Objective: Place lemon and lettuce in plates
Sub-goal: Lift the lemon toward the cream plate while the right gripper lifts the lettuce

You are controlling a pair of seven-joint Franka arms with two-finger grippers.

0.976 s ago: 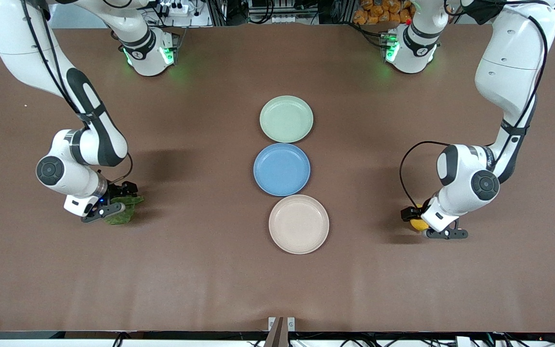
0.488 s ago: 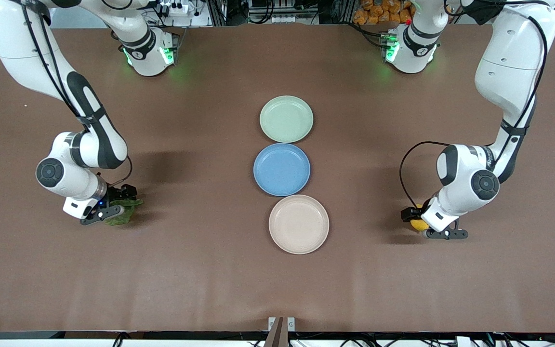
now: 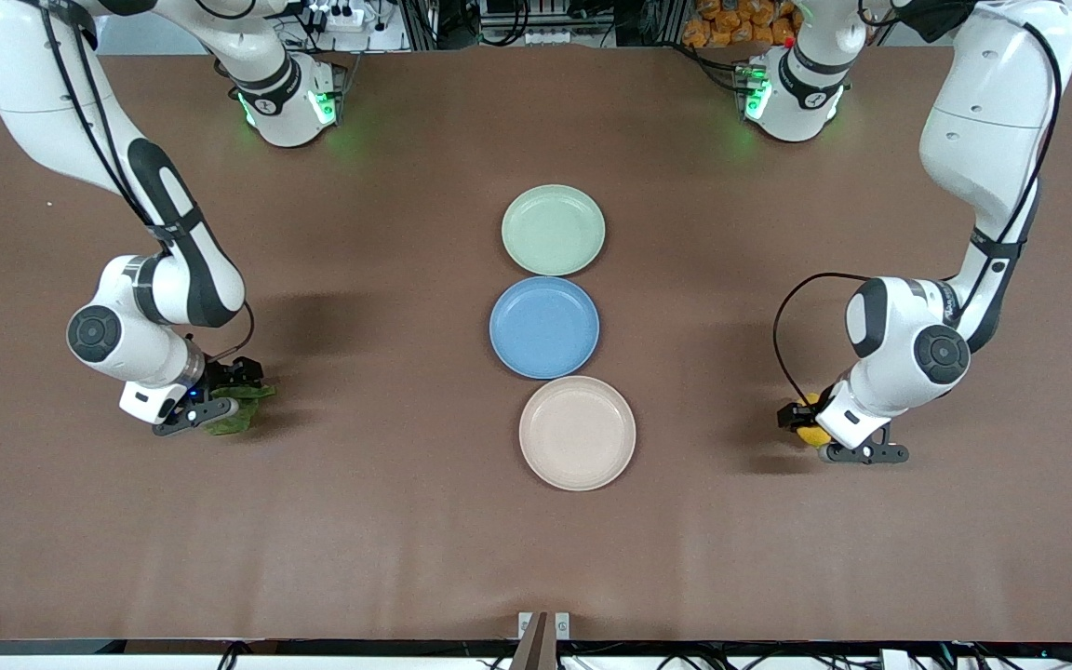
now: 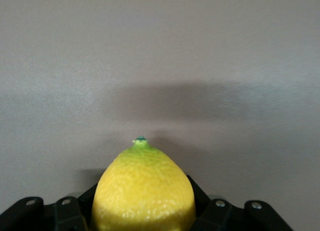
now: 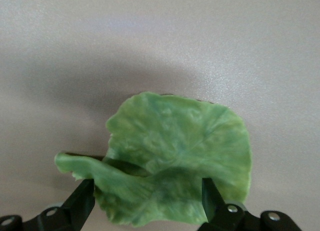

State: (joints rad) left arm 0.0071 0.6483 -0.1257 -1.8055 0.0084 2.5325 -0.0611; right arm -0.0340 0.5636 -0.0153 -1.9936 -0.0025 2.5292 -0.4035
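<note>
The yellow lemon (image 3: 810, 435) is at table level toward the left arm's end. My left gripper (image 3: 822, 435) is shut on it. In the left wrist view the lemon (image 4: 144, 183) fills the gap of the left gripper (image 4: 144, 208). The green lettuce (image 3: 231, 423) lies toward the right arm's end. My right gripper (image 3: 220, 397) is starting to close on it. In the right wrist view the lettuce (image 5: 180, 156) is between the fingers of the right gripper (image 5: 147, 201). The mint plate (image 3: 554, 230) and the beige plate (image 3: 577, 433) are empty at mid-table.
A blue plate (image 3: 544, 327) sits between the mint and beige plates; the three form a row down the table's middle. Bare brown table lies between each gripper and the plates.
The lettuce looks unchanged as the right gripper's fingers start to close on it. The left arm has shifted very slightly with the lemon.
</note>
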